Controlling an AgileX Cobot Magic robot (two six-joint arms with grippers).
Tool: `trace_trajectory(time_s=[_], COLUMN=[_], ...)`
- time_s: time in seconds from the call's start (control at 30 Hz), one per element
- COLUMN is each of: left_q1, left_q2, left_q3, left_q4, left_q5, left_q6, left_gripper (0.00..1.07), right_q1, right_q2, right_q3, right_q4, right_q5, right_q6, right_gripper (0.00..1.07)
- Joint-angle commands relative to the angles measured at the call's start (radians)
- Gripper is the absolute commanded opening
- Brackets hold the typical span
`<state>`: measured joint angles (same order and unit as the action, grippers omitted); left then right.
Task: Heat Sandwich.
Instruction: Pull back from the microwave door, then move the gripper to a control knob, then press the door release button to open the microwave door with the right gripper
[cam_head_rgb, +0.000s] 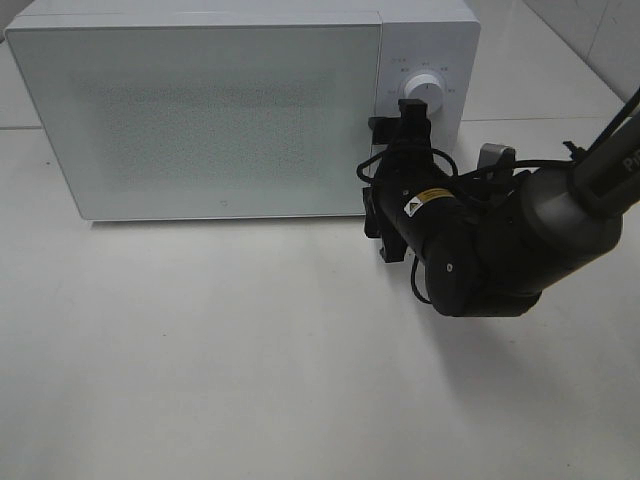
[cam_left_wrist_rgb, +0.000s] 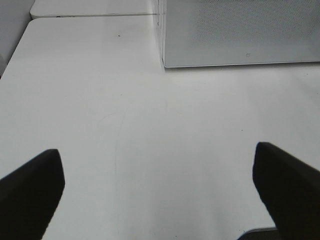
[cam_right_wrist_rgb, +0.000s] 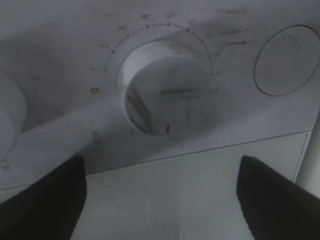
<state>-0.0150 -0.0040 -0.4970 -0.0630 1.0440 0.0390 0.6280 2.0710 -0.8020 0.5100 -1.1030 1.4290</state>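
Apparently the white box-shaped microwave oven (cam_head_rgb: 445, 35) has its frosted door (cam_head_rgb: 200, 110) closed, and the sandwich is not visible in any view. I judge it is probably inside, behind that door, so roughly at nine o'clock from the right gripper (cam_head_rgb: 411, 118) in the high view, but I cannot confirm this. This gripper points at the round white timer dial (cam_right_wrist_rgb: 167, 95), on the oven's three o'clock side, likely because heating needs the timer set. Its black fingers (cam_right_wrist_rgb: 45, 200) stand apart on both sides of the dial and grasp nothing. The left gripper (cam_left_wrist_rgb: 160, 195) hangs wide open over the white table (cam_left_wrist_rgb: 125, 100), holding nothing, apparently parked out of the way.
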Motion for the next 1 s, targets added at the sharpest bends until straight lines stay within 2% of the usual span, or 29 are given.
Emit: trace_trajectory(time_s=[0.03,0.3,0.5,0.8,1.0], left_q1=[0.003,0.003,0.003,0.003,0.003], left_q2=[-0.026,-0.026,-0.026,-0.026,-0.026], left_q3=[0.002,0.002,0.002,0.002,0.002], left_q4=[0.003,0.003,0.003,0.003,0.003], left_q5=[-0.008,-0.008,-0.008,-0.008,-0.008], left_q6=[-0.003,-0.003,-0.003,-0.003,-0.003], left_gripper=[0.97,0.97,0.97,0.97,0.97], right_q1=[-0.011,-0.011,-0.011,-0.013,-0.013], right_q2=[-0.010,-0.047,-0.098,-0.224,-0.320], right_q3=[-0.024,0.035,0.081,0.110,0.110], right_q4=[-0.006,-0.011,-0.076,-0.167,-0.194], right_q5=[-0.037,-0.029,0.072,0.365,0.620], right_q6=[-0.028,-0.084,-0.154,-0.515,-0.878], right_gripper=[0.80,0.76,0.76,0.76,0.76])
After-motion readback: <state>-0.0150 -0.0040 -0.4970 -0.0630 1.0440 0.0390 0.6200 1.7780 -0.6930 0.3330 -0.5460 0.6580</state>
